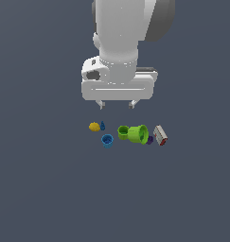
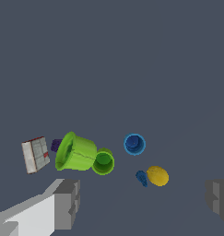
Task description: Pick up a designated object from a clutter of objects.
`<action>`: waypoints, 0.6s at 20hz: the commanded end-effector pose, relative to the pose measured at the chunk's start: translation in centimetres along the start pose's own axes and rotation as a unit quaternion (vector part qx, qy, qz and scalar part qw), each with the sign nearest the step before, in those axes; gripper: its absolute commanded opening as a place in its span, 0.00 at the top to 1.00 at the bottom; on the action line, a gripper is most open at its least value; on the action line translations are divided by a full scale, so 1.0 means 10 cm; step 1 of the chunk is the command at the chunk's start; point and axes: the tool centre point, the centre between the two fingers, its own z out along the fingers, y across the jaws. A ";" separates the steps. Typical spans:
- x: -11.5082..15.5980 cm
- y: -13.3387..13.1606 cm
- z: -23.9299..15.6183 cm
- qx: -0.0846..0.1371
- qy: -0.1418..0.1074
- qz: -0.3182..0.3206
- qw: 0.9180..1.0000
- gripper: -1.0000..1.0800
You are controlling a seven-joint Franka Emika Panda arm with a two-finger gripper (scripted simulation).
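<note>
On the flat dark grey-blue desk [image 1: 50, 189], a row of tiny items lies below the white Franka arm [image 1: 121, 33]. Pincer [image 1: 117, 104]: suspended above the row, two short grey fingertips [image 1: 101, 104] pointing down, spread wide apart, nothing between them. Wrist view agrees: one grey finger pad [image 2: 67, 203] and the other at the opposite edge of the picture, with bare desk between.

Order from the exterior view's left to its right:
- yellow rounded lump [image 1: 94, 126], with a small dark blue cone [image 1: 102, 125] just beside it, apparently touching;
- small blue cup [image 1: 107, 141], upright, mouth up, slightly nearer the camera than the lump, apart from it;
- small darker green cup [image 1: 123, 132], mouth up, touching the larger cup;
- larger lime green cup [image 1: 137, 134], lying on its side, mouth toward the exterior view's right;
- small purple piece [image 1: 150, 140], mostly hidden, wedged between the lime cup's rim and the box;
- small flat rectangular box with red edges and a white-grey gridded face [image 1: 160, 135], at the row's far end on the exterior view's right, tilted on edge, just beside the purple piece.

Box is untouched; it sits off to the side of the pincer, not under it.
</note>
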 end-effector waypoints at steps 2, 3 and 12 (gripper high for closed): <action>0.00 0.00 0.00 0.000 0.001 0.000 1.000 0.04; 0.01 0.02 -0.01 -0.001 0.002 0.000 1.000 0.04; 0.07 0.21 -0.19 -0.009 0.023 -0.004 1.000 0.04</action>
